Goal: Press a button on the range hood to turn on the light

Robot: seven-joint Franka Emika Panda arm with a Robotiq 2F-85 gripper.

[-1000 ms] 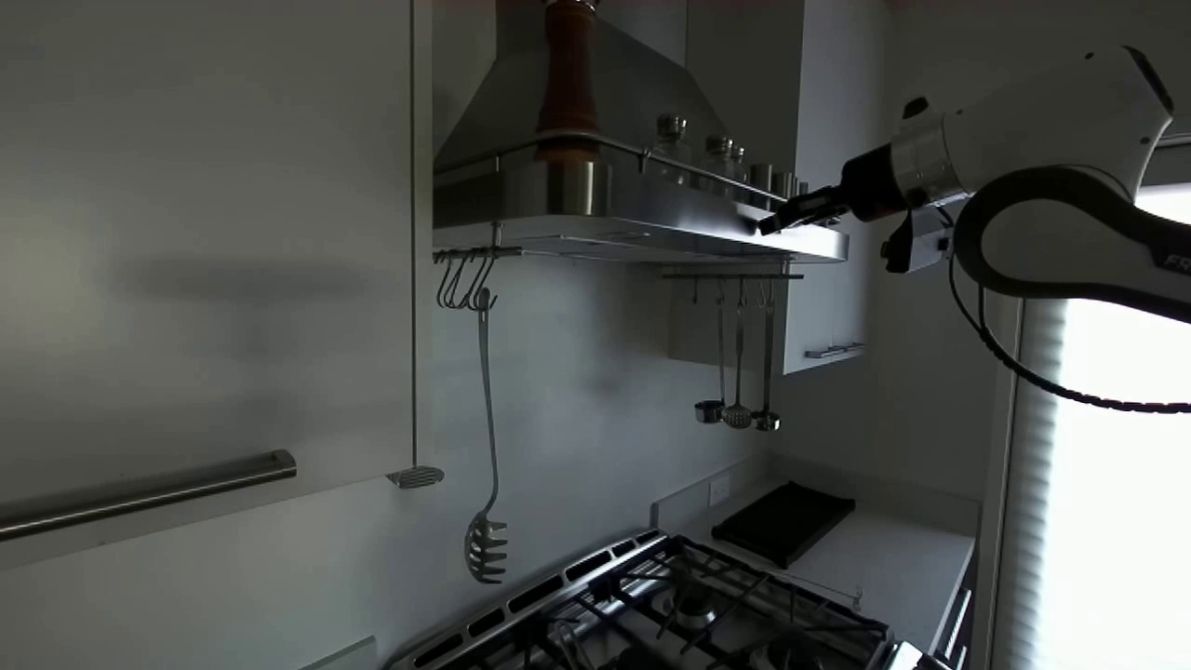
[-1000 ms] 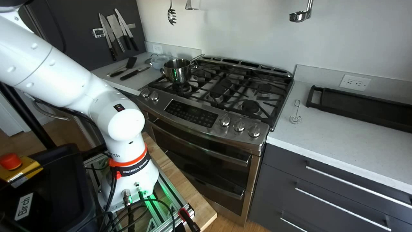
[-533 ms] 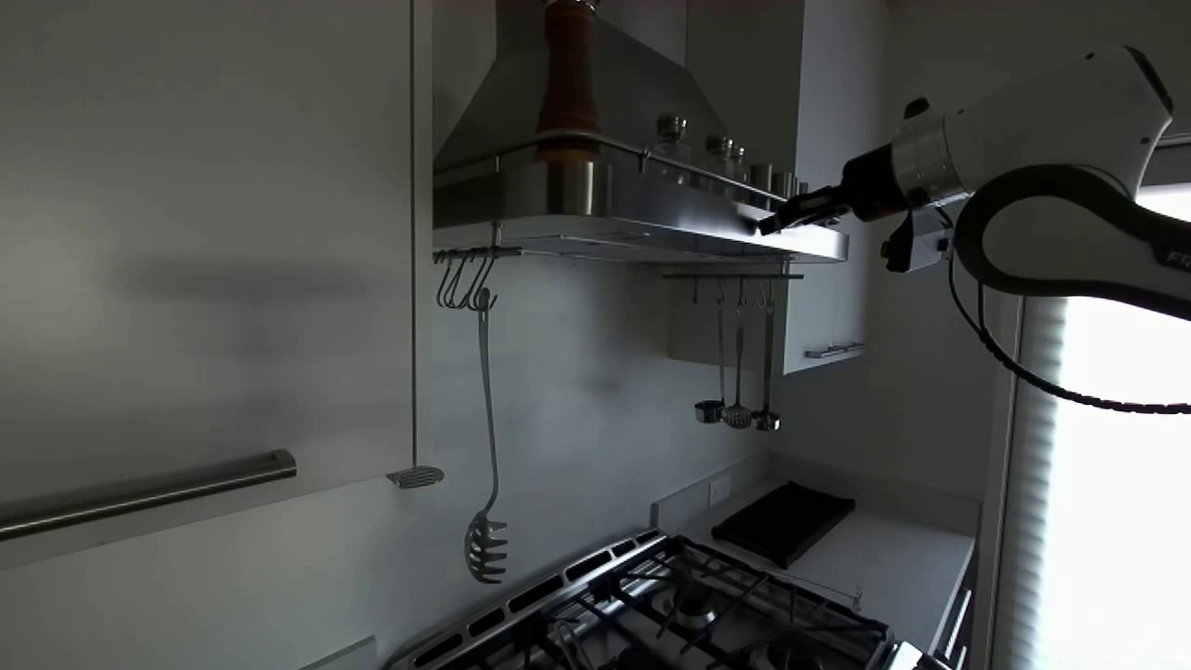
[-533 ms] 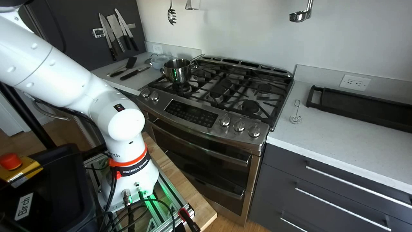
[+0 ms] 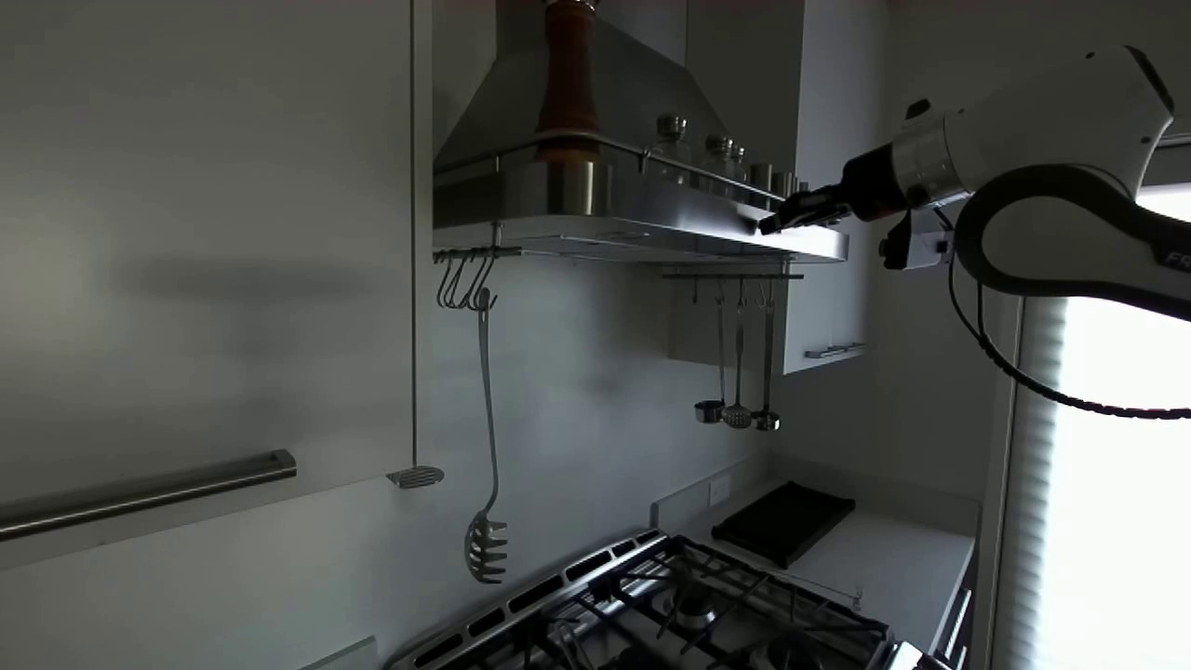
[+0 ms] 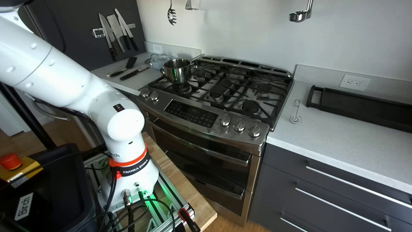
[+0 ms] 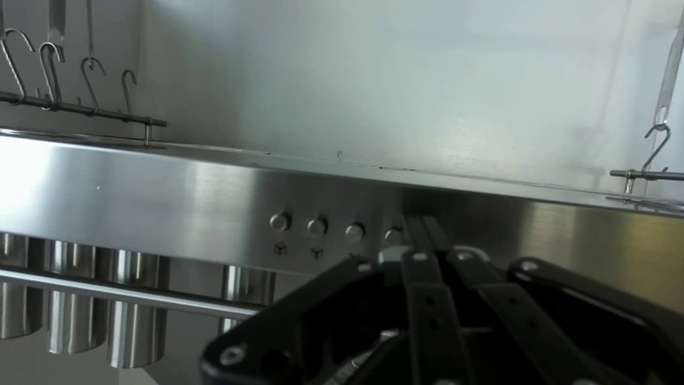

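"At the front panel of the range hood [image 7: 160,187], what is the position of the gripper [image 7: 426,230]?"

"From my remote station I read the wrist view, which stands upside down. The tips are in front of the panel, just beside the endmost of four visible round buttons [image 7: 317,227]. I cannot tell whether they touch the metal."

"State of the fingers [image 7: 438,347]?"

"Pressed together, side by side."

"Which button works the light?"

"I cannot tell. Fan-like marks [image 7: 279,248] accompany two buttons; the gripper partly hides a third mark."

"Position of the arm [image 5: 1033,112]?"

"In an exterior view I see it extended toward the hood from beside the bright window [image 5: 1126,465], gripper angled downward at panel level. Jars [image 5: 671,127] stand behind the rail [image 5: 614,142] on top of the hood."

"Items at lower level?"

"A metal pot [image 6: 177,71] stands upright on the stove [image 6: 231,133]. Beside the stove, a black tray [image 6: 363,106] lies on the white surface [image 6: 328,138]."
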